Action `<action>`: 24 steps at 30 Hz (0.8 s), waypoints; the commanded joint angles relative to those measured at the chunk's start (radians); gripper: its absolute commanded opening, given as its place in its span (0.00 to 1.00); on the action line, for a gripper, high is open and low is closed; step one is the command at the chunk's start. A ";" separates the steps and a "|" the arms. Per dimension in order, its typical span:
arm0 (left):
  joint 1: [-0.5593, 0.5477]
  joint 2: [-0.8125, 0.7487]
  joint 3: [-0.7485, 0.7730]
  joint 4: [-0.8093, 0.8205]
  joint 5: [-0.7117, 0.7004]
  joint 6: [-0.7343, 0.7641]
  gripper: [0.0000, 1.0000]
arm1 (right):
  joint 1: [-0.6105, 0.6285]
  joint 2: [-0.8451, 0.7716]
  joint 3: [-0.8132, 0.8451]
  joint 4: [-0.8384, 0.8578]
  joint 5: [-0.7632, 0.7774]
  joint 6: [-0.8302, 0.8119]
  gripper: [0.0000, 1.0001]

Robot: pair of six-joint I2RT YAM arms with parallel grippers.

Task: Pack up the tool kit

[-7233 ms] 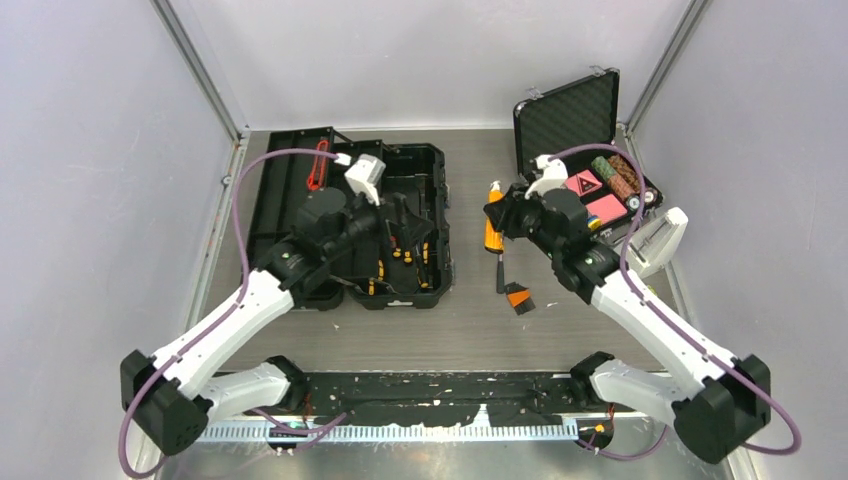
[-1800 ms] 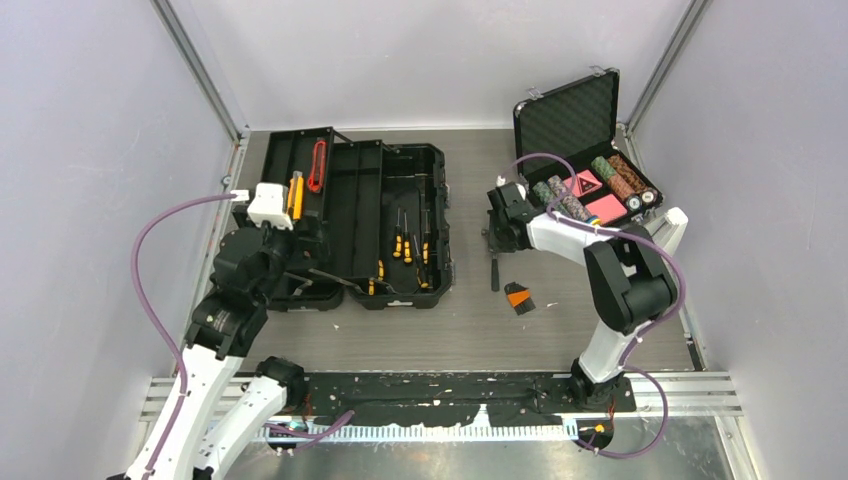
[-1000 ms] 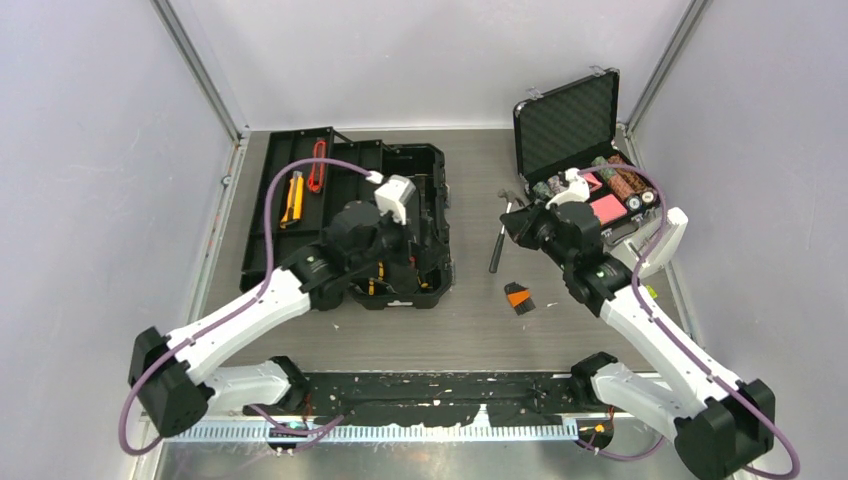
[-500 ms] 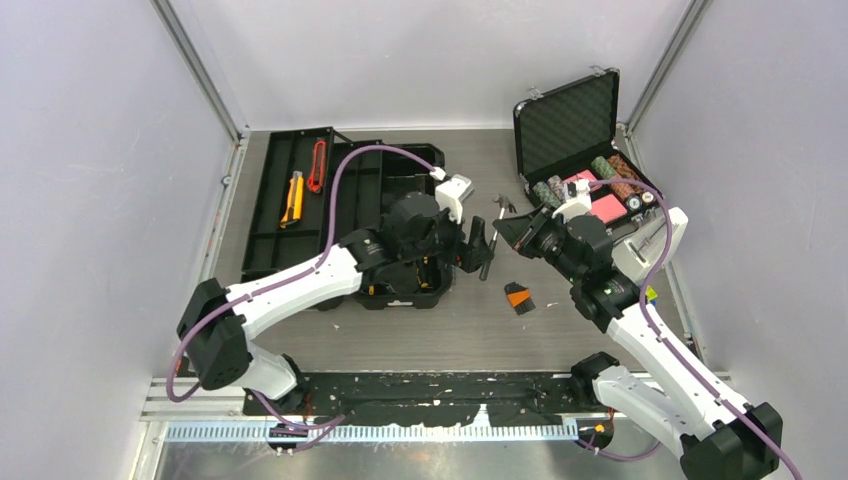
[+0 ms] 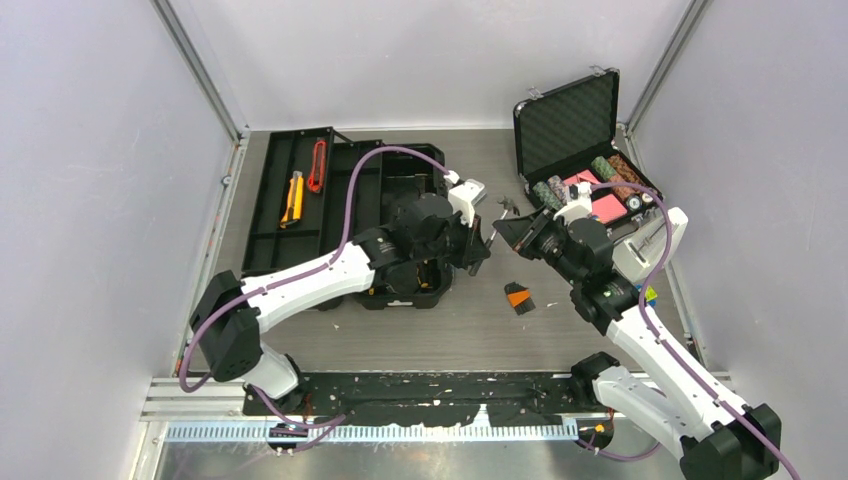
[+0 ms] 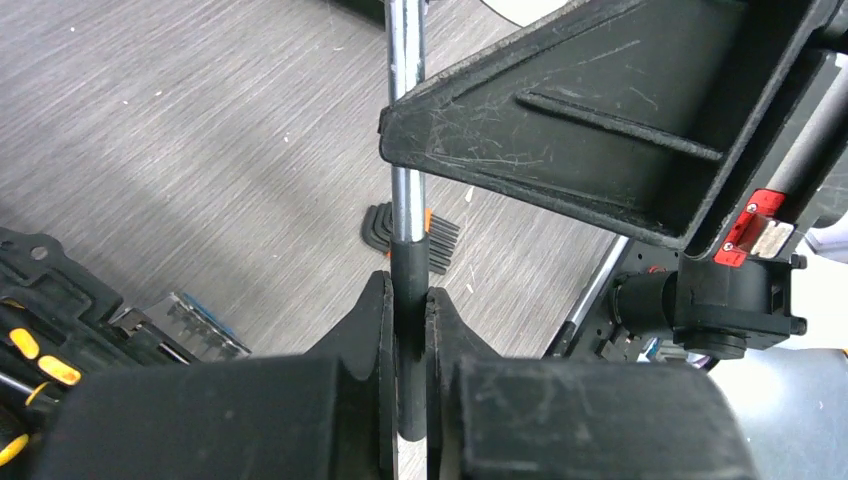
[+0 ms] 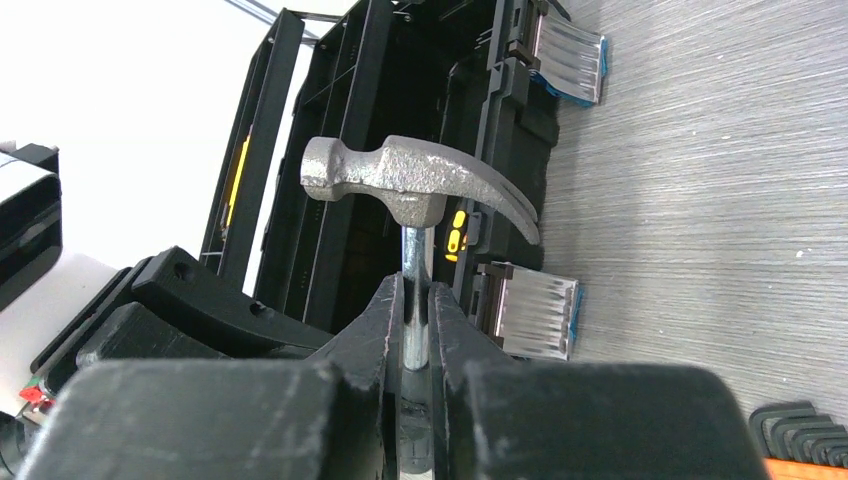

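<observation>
The tool kit's black toolbox point(image 5: 365, 190) lies open on the left, its blue latches point(image 7: 545, 312) facing the right wrist camera. A steel claw hammer point(image 7: 410, 175) is held in the air just right of the box, head point(image 5: 506, 205) toward the back. My right gripper point(image 7: 415, 295) is shut on the bare steel shaft just below the head. My left gripper point(image 6: 408, 290) is shut on the black rubber handle point(image 6: 408, 265) lower down. In the top view the two grippers point(image 5: 479, 245) point(image 5: 503, 232) almost touch. A yellow knife point(image 5: 292, 196) and a red tool point(image 5: 318, 165) lie in the lid tray.
A black and orange hex key set point(image 5: 517, 295) lies on the table below the hammer. The foam-lined poker chip case point(image 5: 590, 150) stands open at the back right. Yellow-handled screwdrivers point(image 6: 30, 350) lie in the toolbox, mostly under my left arm.
My left arm swung from over the toolbox to the right and shut on the hammer's handle. My right gripper shut on the shaft and lifted the hammer off the table.
</observation>
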 commanded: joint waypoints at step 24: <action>0.167 -0.247 0.044 -0.575 -0.818 0.284 0.00 | 0.002 -0.077 0.073 -0.119 0.226 -0.205 0.99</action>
